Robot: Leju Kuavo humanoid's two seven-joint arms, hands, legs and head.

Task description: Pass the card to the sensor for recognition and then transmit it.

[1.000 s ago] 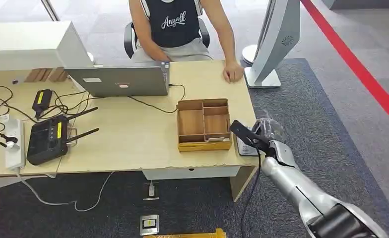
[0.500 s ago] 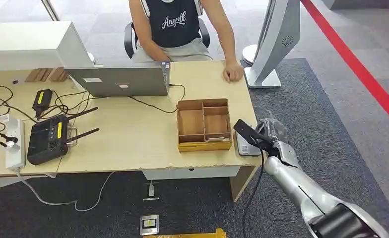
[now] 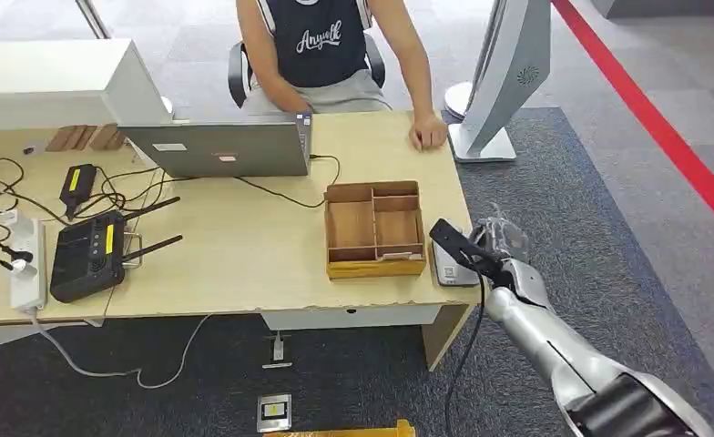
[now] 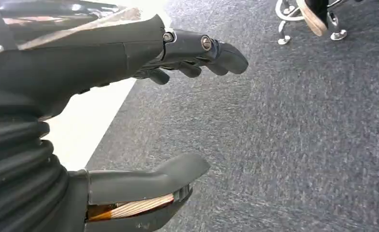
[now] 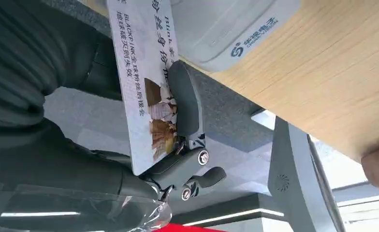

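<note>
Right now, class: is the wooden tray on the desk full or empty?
Nearly empty. The head view shows bare wood in the wooden tray's compartments; a pale item lies along its front strip, too small to identify.

- The card [image 5: 144, 82], pinched by the right hand [image 5: 178, 145], carries lines of printed Chinese characters along its white face; among them the Latin words "BLACKPINK" can be made out, and larger script near the top edge begins "Blink". The rest is too small to read.
- The sensor [image 5: 226, 29], a pale grey device on the table [image 5: 332, 87], bears a round blue logo and blue Chinese characters with the Latin word "VISION" beneath; the letters before it are unclear.
- The person's dark sleeveless shirt [image 3: 320, 41] shows a white cursive word across the chest, seemingly "Anyall".
</note>
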